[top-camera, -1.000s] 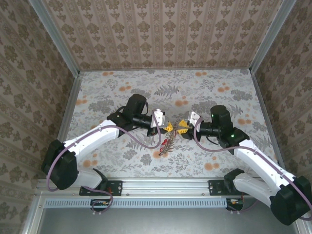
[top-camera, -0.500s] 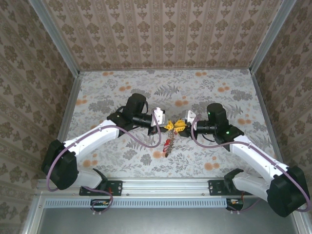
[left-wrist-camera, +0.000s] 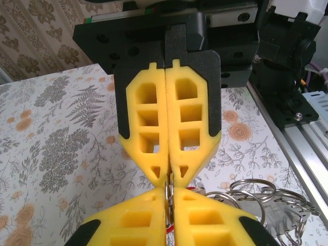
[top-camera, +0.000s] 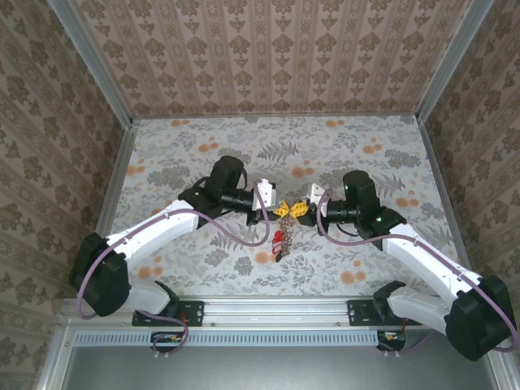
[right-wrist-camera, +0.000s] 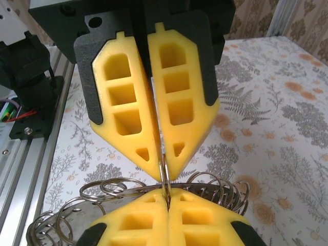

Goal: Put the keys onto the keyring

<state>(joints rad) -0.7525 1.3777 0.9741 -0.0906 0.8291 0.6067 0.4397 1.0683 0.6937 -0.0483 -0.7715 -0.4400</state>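
My left claw (top-camera: 282, 210) and my right claw (top-camera: 301, 209) meet tip to tip over the middle of the flowery tabletop (top-camera: 341, 150). Both claws are squeezed together. Each one pinches the thin wire of the keyring (right-wrist-camera: 165, 178), a round silver-grey metal wire that runs up and down between the tips. My fingers (left-wrist-camera: 128, 123) are soft-looking yellow blocks with square holes in them and pointy ends, set in hard black backs. Thin shiny wire loops (right-wrist-camera: 117, 188) curl out on both sides of the pinch, round and crowded like little springs. The keys (top-camera: 279, 238) are in a small bunch just beside the place where the claws meet, on the side near my arm bases. They look red with small metal bits. From above I cannot tell them apart, or see if they touch the tabletop.
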